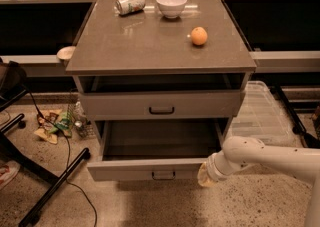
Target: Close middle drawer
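Middle drawer (130, 170) is seen pulled far out, with the gripper (203, 176) just at the right end of its front; the gripper's state cannot be told. Up and left of the gripper, an orange (199, 36), a white bowl (171, 5) and a tipped can (130, 4) are set on the grey cabinet top (140, 46). Beyond the gripper, a clear plastic bin (260, 116) lies on the speckled floor (150, 206). Wrappers (52, 126) are scattered far to its left.
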Controlling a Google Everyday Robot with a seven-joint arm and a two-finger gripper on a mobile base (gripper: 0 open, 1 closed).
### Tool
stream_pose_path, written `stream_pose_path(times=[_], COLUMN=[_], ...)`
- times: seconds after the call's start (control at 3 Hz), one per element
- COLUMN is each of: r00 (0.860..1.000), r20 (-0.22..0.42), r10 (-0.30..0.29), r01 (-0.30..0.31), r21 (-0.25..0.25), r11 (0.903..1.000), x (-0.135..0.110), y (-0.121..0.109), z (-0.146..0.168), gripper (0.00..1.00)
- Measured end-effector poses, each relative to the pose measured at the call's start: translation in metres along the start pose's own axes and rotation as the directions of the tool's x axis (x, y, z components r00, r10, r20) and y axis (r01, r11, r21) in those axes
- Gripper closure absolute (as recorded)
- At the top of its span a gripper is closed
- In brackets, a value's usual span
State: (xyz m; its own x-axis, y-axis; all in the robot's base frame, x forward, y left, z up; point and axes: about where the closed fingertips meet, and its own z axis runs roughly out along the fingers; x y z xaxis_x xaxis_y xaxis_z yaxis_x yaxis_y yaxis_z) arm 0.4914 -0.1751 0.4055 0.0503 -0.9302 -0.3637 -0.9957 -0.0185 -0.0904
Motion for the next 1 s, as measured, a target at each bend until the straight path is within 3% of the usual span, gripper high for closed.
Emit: stream_pose_path(times=[0.33,0.67,1.0], r00=[1.000,1.000,1.000], r20=[0.008,0.008,0.024], r10=[-0.001,-0.001,0.001], r01=[0.001,0.001,-0.002], r21=[0.037,0.037,0.060], r11=[0.9993,0.9993,0.9982], x=[0.002,0.002,0.003], y=[-0.019,-0.018,-0.035], z=[-0.001,-0.001,0.000], gripper=[0.38,0.15,0.00])
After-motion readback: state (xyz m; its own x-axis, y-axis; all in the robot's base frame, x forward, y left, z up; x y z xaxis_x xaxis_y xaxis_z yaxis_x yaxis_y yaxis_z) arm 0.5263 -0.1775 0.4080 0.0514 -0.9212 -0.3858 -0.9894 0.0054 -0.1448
